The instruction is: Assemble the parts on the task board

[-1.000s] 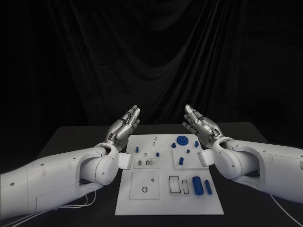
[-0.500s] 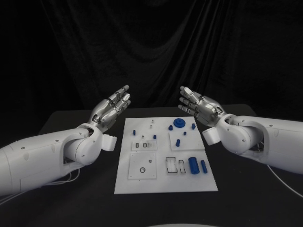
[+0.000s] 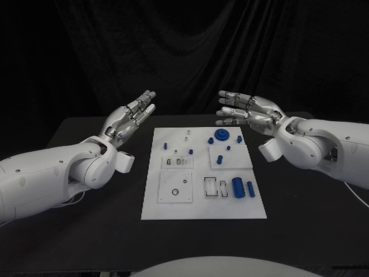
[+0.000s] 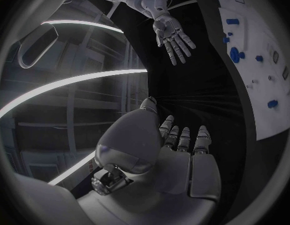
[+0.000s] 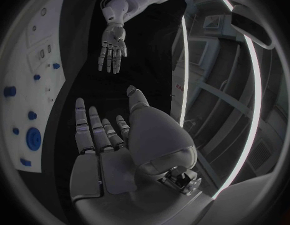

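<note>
The black table [image 3: 101, 190] is carrying the white task board [image 3: 203, 208], which is lying flat at its middle between the two arms. The left hand [image 3: 128, 118] and the right hand [image 3: 251, 111] are hovering above the board's far end, well apart, fingers [image 3: 232, 107] spread and holding nothing. The blue parts are sitting toward the board's right side: a round knob-like part [image 3: 222, 135] near the far end, two short cylinders [image 3: 237, 187] lying nearer the robot. They are looking small, stiff and light, likely smooth; pinching each across its sides should be suiting them best.
</note>
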Action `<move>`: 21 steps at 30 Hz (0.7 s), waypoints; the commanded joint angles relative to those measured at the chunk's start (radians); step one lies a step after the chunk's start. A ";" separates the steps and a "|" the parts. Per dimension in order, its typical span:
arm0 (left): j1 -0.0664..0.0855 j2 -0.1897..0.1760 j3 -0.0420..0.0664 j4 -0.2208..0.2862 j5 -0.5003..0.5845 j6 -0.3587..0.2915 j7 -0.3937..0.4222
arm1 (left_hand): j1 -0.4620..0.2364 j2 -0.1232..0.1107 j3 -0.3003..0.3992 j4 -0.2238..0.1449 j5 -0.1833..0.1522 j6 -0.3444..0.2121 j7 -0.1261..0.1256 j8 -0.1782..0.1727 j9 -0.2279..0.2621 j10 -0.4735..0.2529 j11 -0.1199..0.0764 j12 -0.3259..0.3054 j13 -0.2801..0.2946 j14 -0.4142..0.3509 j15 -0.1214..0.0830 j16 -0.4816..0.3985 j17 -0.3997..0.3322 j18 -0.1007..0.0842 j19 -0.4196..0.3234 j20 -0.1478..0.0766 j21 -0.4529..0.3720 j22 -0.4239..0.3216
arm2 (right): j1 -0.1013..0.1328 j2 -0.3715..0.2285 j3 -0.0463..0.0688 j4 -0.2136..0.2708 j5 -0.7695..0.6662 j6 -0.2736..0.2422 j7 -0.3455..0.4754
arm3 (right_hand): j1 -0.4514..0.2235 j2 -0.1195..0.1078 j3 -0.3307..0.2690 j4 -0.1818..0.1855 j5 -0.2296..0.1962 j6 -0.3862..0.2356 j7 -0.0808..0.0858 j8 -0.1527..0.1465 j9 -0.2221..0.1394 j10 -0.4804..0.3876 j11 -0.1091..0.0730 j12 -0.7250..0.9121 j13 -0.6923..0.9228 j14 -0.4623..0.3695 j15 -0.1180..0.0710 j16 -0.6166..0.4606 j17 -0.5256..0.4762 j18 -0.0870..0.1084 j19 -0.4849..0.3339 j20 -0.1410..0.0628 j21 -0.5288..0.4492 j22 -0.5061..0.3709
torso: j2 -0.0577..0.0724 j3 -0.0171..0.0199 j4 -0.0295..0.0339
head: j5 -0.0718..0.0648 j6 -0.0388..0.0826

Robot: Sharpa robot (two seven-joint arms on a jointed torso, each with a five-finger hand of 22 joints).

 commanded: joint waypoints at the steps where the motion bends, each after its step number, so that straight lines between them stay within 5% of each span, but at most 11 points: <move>1: 0.003 -0.018 0.001 0.004 -0.063 -0.040 0.168 | 0.030 -0.002 0.009 -0.003 0.038 0.016 0.005 0.005 0.001 0.003 0.011 0.001 0.002 0.000 -0.008 -0.004 -0.001 0.010 0.002 -0.004 0.001 0.002 | 0.019 -0.003 0.001 -0.008 -0.310 -0.046 -0.098 | 0.026 -0.003 0.022 -0.022 0.006 0.044 0.015 0.010 0.003 0.074 0.016 0.073 0.005 0.174 -0.025 0.064 0.021 0.016 0.131 -0.005 0.033 0.008 | 0.026 0.0003 0.0069 | -0.004 -0.006; 2: 0.003 -0.027 0.001 0.006 -0.066 -0.044 0.169 | 0.033 -0.002 0.010 -0.003 0.041 0.018 0.006 0.005 0.001 0.004 0.011 0.001 0.002 0.000 -0.007 -0.004 -0.001 0.010 0.002 -0.004 0.001 0.002 | 0.029 -0.005 0.001 -0.010 -0.394 -0.063 -0.126 | 0.037 -0.013 0.038 -0.033 0.005 0.108 0.030 0.027 0.009 0.146 0.023 0.124 0.011 0.255 -0.054 0.079 0.027 0.029 0.203 -0.019 0.046 0.010 | 0.028 0.0010 0.0070 | -0.005 -0.011; 3: 0.004 -0.033 0.001 0.007 -0.067 -0.046 0.170 | 0.035 -0.001 0.011 -0.003 0.043 0.022 0.006 0.006 0.002 0.005 0.012 0.001 0.002 0.000 -0.007 -0.004 -0.001 0.010 0.002 -0.003 0.001 0.002 | 0.036 -0.006 0.001 -0.011 -0.453 -0.073 -0.146 | 0.037 -0.014 0.040 -0.033 0.005 0.113 0.032 0.027 0.009 0.152 0.023 0.126 0.010 0.263 -0.056 0.078 0.027 0.030 0.211 -0.021 0.045 0.009 | 0.029 0.0022 0.0066 | -0.006 -0.013; 5: 0.004 -0.045 0.001 0.012 -0.069 -0.046 0.173 | 0.039 -0.001 0.012 -0.002 0.047 0.030 0.007 0.007 0.003 0.008 0.012 0.002 0.003 0.000 -0.007 -0.004 -0.001 0.011 0.004 -0.003 0.002 0.003 | 0.053 -0.006 0.001 -0.011 -0.600 -0.091 -0.203 | 0.070 -0.035 0.061 -0.065 0.004 0.197 0.038 0.048 0.018 0.279 0.004 0.188 0.020 0.452 -0.119 0.142 0.060 0.029 0.364 -0.089 0.117 0.041 | 0.032 0.0040 0.0058 | -0.005 -0.020; 7: 0.005 -0.054 0.001 0.016 -0.071 -0.038 0.178 | 0.045 -0.001 0.014 -0.003 0.050 0.037 0.006 0.008 0.003 0.009 0.012 0.002 0.003 0.000 -0.007 -0.004 -0.001 0.011 0.005 -0.003 0.003 0.004 | 0.068 -0.002 0.001 -0.013 -0.757 -0.105 -0.261 | 0.059 -0.052 0.064 -0.064 0.006 0.196 0.024 0.038 0.014 0.318 -0.012 0.165 0.015 0.519 -0.145 0.150 0.075 0.028 0.416 -0.114 0.154 0.062 | 0.040 0.0058 0.0059 | -0.004 -0.019; 10: 0.005 -0.062 0.001 0.023 -0.072 -0.031 0.184 | 0.060 -0.003 0.018 -0.004 0.058 0.049 0.006 0.008 0.004 0.014 0.012 0.002 0.003 0.000 -0.010 -0.004 -0.001 0.011 0.007 0.001 0.005 0.004 | 0.084 0.006 0.001 -0.015 -0.994 -0.134 -0.328 | 0.053 -0.079 0.089 -0.061 0.008 0.286 0.036 0.059 0.024 0.396 -0.040 0.145 0.018 0.645 -0.188 0.188 0.107 0.029 0.501 -0.153 0.223 0.102 | 0.054 0.0081 0.0106 | -0.009 -0.018; 12: 0.005 -0.064 0.001 0.025 -0.072 -0.029 0.185 | 0.064 -0.004 0.019 -0.004 0.061 0.051 0.007 0.008 0.004 0.014 0.013 0.003 0.004 0.000 -0.010 -0.004 -0.001 0.011 0.007 0.002 0.005 0.005 | 0.089 0.010 0.001 -0.016 -1.112 -0.151 -0.359 | 0.042 -0.098 0.105 -0.051 0.010 0.347 0.015 0.071 0.029 0.441 -0.060 0.126 0.017 0.716 -0.213 0.225 0.135 0.029 0.552 -0.178 0.270 0.130 | 0.062 0.0098 0.0137 | -0.016 -0.013; 13: 0.005 -0.064 0.001 0.025 -0.074 -0.028 0.185 | 0.064 -0.004 0.019 -0.004 0.061 0.051 0.007 0.008 0.004 0.014 0.013 0.003 0.004 0.000 -0.010 -0.004 -0.001 0.011 0.007 0.002 0.005 0.005 | 0.091 0.011 0.001 -0.017 -1.171 -0.158 -0.376 | 0.019 -0.124 0.137 -0.024 0.010 0.376 -0.009 0.064 0.026 0.490 -0.079 0.079 0.016 0.755 -0.230 0.258 0.173 0.025 0.581 -0.196 0.311 0.161 | 0.066 0.0114 0.0144 | -0.020 -0.010; 15: 0.005 -0.065 0.001 0.023 -0.084 -0.024 0.185 | 0.071 -0.006 0.020 -0.004 0.066 0.053 0.008 0.008 0.004 0.014 0.015 0.002 0.003 0.000 -0.011 -0.004 -0.001 0.010 0.007 0.005 0.005 0.004 | 0.095 0.016 0.001 -0.018 -1.291 -0.164 -0.414 | -0.005 -0.152 0.169 0.008 0.009 0.413 -0.039 0.060 0.028 0.536 -0.087 0.040 0.017 0.786 -0.240 0.288 0.211 0.028 0.595 -0.205 0.339 0.186 | 0.076 0.0134 0.0150 | -0.026 -0.004; 19: 0.006 -0.070 0.001 0.023 -0.129 -0.025 0.189 | 0.089 -0.008 0.027 -0.006 0.082 0.051 0.009 0.007 0.003 0.012 0.016 0.002 0.003 0.000 -0.010 -0.004 -0.001 0.010 0.005 0.010 0.003 0.003 | 0.098 0.026 0.001 -0.020 -1.446 -0.156 -0.464 | -0.030 -0.223 0.286 0.086 0.010 0.454 -0.039 0.036 0.028 0.608 -0.084 -0.066 0.019 0.785 -0.246 0.383 0.320 0.025 0.595 -0.209 0.410 0.259 | 0.087 0.0134 0.0185 | -0.031 -0.007; 21: 0.006 -0.073 0.001 0.028 -0.153 -0.031 0.192 | 0.096 -0.010 0.029 -0.008 0.090 0.053 0.009 0.007 0.003 0.012 0.017 0.002 0.003 0.000 -0.011 -0.004 -0.001 0.010 0.005 0.010 0.003 0.003 | 0.099 0.027 0.001 -0.020 -1.499 -0.161 -0.473 | -0.023 -0.245 0.318 0.090 0.007 0.476 -0.036 0.035 0.030 0.639 -0.088 -0.087 0.020 0.793 -0.247 0.423 0.355 0.027 0.591 -0.212 0.441 0.289 | 0.101 0.0132 0.0239 | -0.042 -0.003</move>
